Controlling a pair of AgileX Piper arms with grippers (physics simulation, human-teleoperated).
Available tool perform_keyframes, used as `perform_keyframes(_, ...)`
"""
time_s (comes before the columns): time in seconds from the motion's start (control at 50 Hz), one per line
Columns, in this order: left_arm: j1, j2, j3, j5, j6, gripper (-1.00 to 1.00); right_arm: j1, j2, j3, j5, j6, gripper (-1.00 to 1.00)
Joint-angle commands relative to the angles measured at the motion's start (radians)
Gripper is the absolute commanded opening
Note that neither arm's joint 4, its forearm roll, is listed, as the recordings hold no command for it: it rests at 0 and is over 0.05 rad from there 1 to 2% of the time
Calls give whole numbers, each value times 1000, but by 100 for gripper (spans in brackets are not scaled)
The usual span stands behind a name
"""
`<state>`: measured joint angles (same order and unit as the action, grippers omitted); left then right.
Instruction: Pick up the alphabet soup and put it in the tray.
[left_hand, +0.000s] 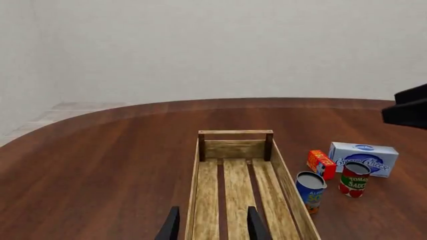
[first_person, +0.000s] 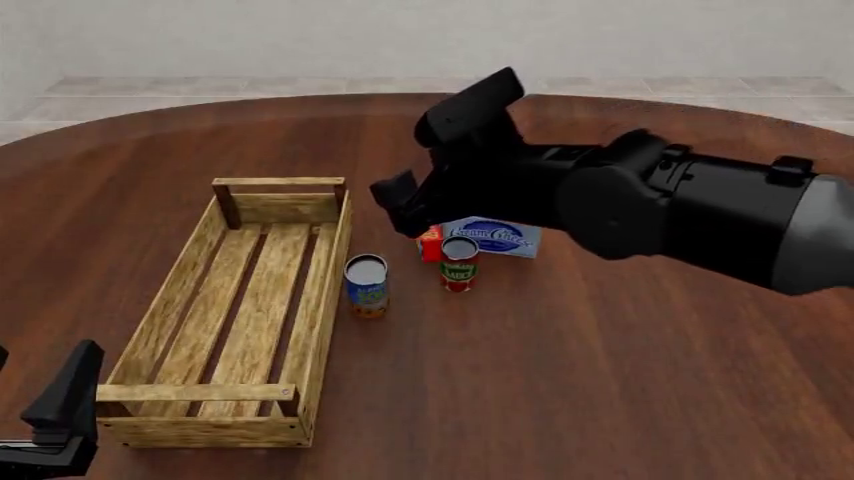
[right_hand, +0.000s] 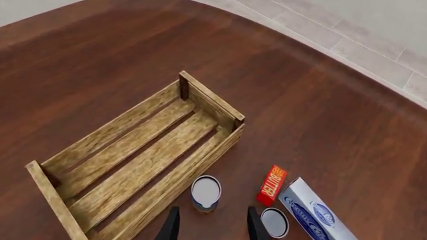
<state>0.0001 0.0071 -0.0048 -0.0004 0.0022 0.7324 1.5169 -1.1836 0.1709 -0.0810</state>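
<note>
Right claw (first_person: 396, 210) above alphabet soup (first_person: 366, 284), open-fingered.

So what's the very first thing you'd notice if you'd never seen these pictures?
Probably the big black right arm reaching in over the middle of the brown table, its right gripper hanging above a little group of groceries. Next, the long wooden tray on the left, with nothing in it. Right beside its long side stands the blue soup can, with a red-and-green can a bit further right.

The alphabet soup (first_person: 366, 284) is seen below the right gripper (first_person: 400, 212), just beside the tray (first_person: 324, 300).
</note>
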Motion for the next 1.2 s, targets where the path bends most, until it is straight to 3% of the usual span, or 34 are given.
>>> perform_keyframes(0.02, 1, -3, 1, 1, 0, 100, -13, 31, -6, -20, 9, 100)
perform_keyframes(1.2, 1, -3, 1, 1, 0, 100, -21, 191, -8, -128, 55, 100)
